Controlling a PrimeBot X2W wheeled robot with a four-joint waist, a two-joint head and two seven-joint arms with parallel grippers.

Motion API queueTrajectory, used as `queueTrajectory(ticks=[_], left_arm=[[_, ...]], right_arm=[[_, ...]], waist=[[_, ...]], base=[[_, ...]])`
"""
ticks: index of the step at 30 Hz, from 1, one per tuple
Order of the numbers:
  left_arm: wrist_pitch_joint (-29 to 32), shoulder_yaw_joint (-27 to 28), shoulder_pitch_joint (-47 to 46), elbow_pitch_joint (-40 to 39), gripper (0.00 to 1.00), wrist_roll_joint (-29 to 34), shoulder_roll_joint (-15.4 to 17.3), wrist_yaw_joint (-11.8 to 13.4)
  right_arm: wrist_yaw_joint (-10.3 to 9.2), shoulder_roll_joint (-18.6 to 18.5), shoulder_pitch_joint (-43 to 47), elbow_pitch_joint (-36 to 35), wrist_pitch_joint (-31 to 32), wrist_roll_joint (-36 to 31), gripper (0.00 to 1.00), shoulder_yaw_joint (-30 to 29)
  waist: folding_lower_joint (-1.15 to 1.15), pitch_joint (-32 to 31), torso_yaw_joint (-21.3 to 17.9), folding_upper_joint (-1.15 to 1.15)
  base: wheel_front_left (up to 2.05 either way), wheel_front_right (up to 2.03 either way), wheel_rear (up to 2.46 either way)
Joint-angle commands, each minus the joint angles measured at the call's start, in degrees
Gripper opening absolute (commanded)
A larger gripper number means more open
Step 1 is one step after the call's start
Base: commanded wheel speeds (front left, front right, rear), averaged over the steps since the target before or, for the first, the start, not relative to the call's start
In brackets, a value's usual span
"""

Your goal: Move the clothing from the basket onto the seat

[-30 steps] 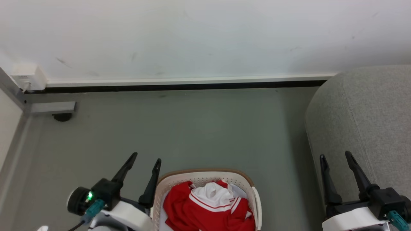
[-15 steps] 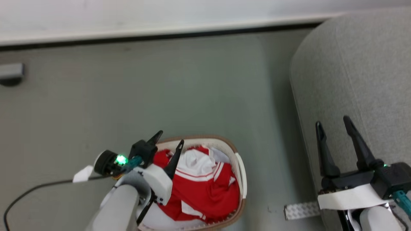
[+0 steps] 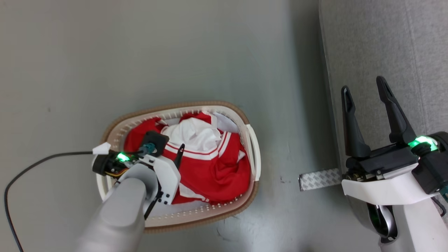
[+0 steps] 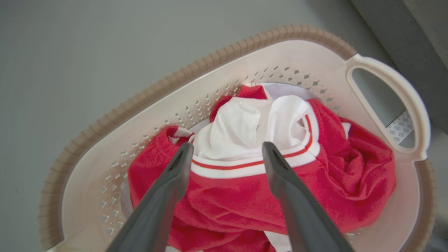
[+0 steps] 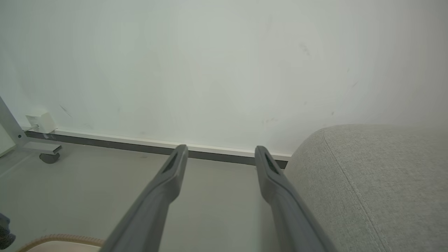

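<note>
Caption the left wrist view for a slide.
Left gripper, jaws open, poised over the red-and-white clothing piled in the cream basket on the grey floor.

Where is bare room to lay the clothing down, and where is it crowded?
Free: the seat top beyond the open right gripper; the floor between basket and seat. Crowded: the basket, full of clothing, with the left gripper over it.

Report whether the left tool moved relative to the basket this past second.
Yes. The left tool went from outside the basket, by its left rim, to above the clothing inside it.
</note>
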Motion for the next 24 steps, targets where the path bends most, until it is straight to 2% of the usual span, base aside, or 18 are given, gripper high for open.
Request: queueTrajectory(ticks=[1,13,19,24], left_arm=[[0.24,-0.01,-1.31,1.28,1.0,0.85,0.51,0.25],[-0.75,0.29,-6.65,8.64,1.0,-0.47,2.84,1.99],[-1.75,-0.02,-8.36,10.77,1.0,-0.77,4.54,1.61],[-2.25,-0.39,-9.99,11.69,1.0,-1.43,4.79,0.35]], right_arm=[[-0.12,-0.14,-0.96,-0.78,0.0,0.55,1.0,0.19],[-0.12,-0.14,-0.7,-5.14,0.0,1.75,1.0,-0.04],[-0.12,-0.14,0.05,-6.31,0.0,2.42,1.0,0.68],[-0.12,-0.13,0.09,-6.82,0.0,3.02,1.0,1.17]], waist=[[-0.01,3.11,-1.23,0.0],[-0.01,8.28,-2.35,0.0],[-0.01,9.94,-2.89,0.0],[-0.01,11.3,-3.5,0.0]], base=[[0.0,0.0,0.0],[0.0,0.0,0.0],[0.0,0.0,0.0],[0.0,0.0,0.0]])
